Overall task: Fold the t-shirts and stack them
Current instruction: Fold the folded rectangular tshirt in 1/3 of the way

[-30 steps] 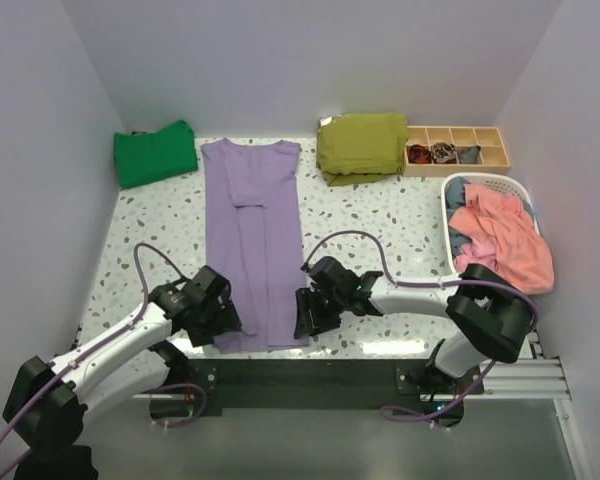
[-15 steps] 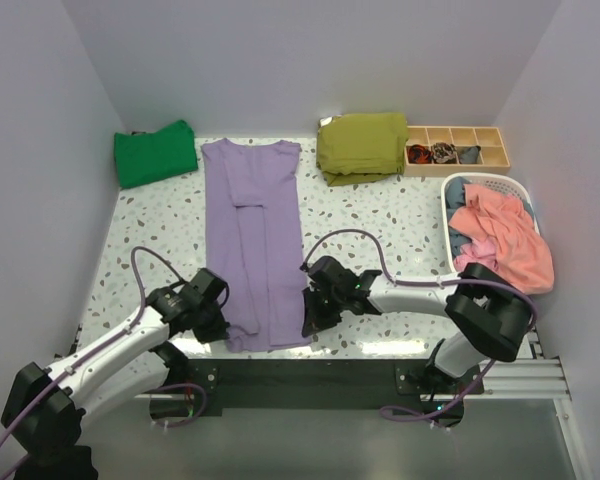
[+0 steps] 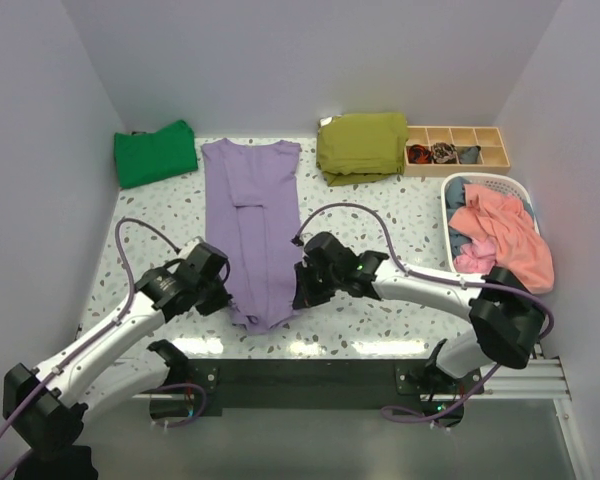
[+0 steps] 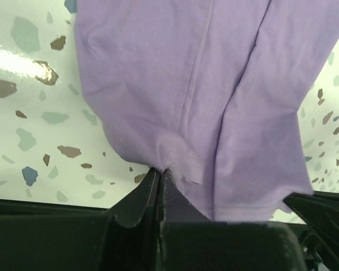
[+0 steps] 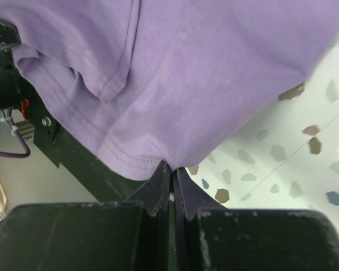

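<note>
A lavender-purple t-shirt (image 3: 255,220) lies lengthwise on the speckled table, sleeves folded in, collar at the far end. Its near hem is lifted and bunched. My left gripper (image 3: 223,297) is shut on the hem's left corner (image 4: 161,164), and my right gripper (image 3: 300,292) is shut on the right corner (image 5: 168,161). Cloth hangs between the two grippers, sagging in the middle (image 3: 263,318). A folded bright green t-shirt (image 3: 155,153) sits at the far left corner.
A folded olive-green garment (image 3: 362,145) lies at the back centre. Beside it stands a wooden divided box (image 3: 456,150) holding small items. A white laundry basket (image 3: 492,187) with a pink garment (image 3: 500,240) is at the right edge. Side walls close in left and right.
Both grippers have closed on the near hem corners and moved away from the table's front edge, lifting the hem so the shirt's near end has pulled back and bunched.
</note>
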